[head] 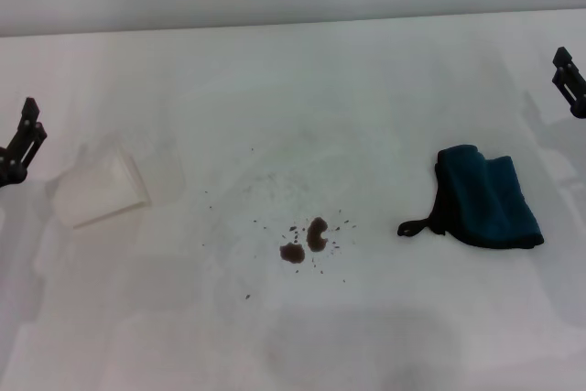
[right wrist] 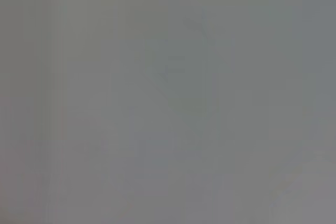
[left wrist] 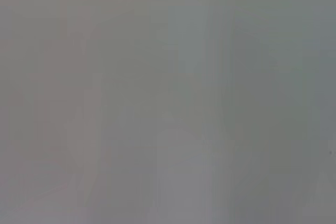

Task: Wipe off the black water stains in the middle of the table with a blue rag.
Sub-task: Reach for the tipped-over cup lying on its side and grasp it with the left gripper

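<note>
Head view: Since no wiping has begun, the black water stains (head: 306, 240) are seen untouched at lower centre of the white table (head: 366, 89), two dark blobs ringed by specks.
Blue rag: the blue rag (head: 487, 197) is left crumpled at right of centre, well apart from the stains, its black loop tag towards them.
White cup: a tipped white cup (head: 99, 190) is seen at left, probably the spill's source.
Right gripper: the right gripper (head: 569, 80) is parked at the upper right edge, nearest the rag; nothing is held, and how far its jaws are parted cannot be told.
Left gripper: the left gripper (head: 20, 144) is parked at the left edge; its jaw state cannot be told either.
Left wrist view: only blank grey is shown.
Right wrist view: likewise featureless.
</note>
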You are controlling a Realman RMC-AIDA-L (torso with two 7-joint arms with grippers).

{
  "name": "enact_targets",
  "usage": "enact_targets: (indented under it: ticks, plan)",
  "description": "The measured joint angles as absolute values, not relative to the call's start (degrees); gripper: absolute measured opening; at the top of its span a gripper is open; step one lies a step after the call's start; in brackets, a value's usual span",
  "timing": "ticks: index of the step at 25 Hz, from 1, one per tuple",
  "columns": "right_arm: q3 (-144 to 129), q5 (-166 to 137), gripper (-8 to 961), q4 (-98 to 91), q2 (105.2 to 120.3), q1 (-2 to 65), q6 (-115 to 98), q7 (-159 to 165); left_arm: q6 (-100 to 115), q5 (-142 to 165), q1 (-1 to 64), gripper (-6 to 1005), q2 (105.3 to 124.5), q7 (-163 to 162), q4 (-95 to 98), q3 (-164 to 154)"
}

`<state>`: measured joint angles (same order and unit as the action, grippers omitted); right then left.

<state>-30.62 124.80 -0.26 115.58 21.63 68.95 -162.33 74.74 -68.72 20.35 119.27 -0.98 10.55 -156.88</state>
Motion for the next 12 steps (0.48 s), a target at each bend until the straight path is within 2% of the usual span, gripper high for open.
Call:
enact_targets:
  ticks: [12]
  plan:
    - [-31.1, 124.5, 696, -0.1, 115.59, 21.6, 68.7, -162.3, 74.1, -68.7, 20.8, 877, 119.29, -2.6, 10.8, -156.9]
